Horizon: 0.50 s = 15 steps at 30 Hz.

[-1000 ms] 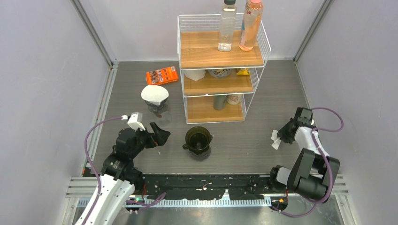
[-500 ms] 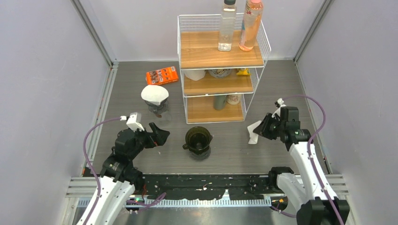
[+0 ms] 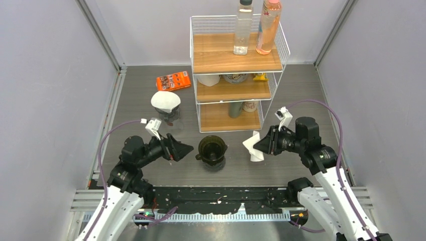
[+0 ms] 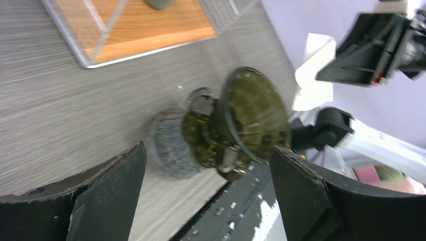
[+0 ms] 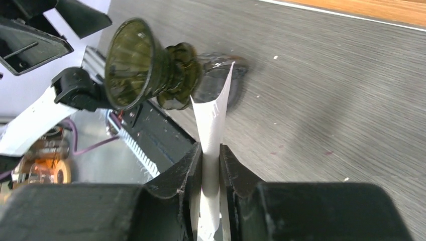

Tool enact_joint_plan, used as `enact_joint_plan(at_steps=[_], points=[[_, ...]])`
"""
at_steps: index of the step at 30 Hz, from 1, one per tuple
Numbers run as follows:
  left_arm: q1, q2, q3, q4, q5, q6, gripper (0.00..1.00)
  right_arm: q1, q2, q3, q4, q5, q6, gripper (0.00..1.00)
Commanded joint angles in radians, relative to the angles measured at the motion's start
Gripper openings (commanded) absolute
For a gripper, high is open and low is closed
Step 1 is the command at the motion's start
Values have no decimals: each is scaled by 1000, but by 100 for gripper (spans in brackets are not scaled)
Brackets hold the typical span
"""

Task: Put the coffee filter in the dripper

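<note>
The dripper (image 3: 211,148), a dark olive glass cone on a round base, stands on the table in front of the shelf. In the right wrist view the dripper (image 5: 135,65) shows its mouth. My right gripper (image 3: 260,145) is shut on the folded white coffee filter (image 3: 252,147), just right of the dripper and above the table. That view shows the filter (image 5: 213,120) pinched between the jaws of the right gripper (image 5: 211,150). To the left of the dripper (image 4: 251,118), my left gripper (image 3: 183,149) stands wide open and empty, also seen as the left gripper (image 4: 207,148).
A wire shelf (image 3: 236,75) with wooden boards stands behind the dripper, with two bottles (image 3: 253,25) on top. A glass vessel topped by a white paper filter (image 3: 166,102) sits at the left. An orange packet (image 3: 173,80) lies behind it. Walls close in on both sides.
My right arm has swung from the far right in toward the dripper, carrying the filter. The left gripper has shifted a little to the right, toward the dripper.
</note>
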Motion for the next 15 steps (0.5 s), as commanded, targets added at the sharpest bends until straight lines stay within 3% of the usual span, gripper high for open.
enact_joint_plan(at_steps=[1,6,15], points=[[-105,40,100,116,90,-36,99,55,1,59,88,-65,31,24],[-308,154,217,150,42,1,99,140,37,87,123,-69,69,25],[-481,452,412,198,24,38,97,269,114,149,198,-62,128,25]])
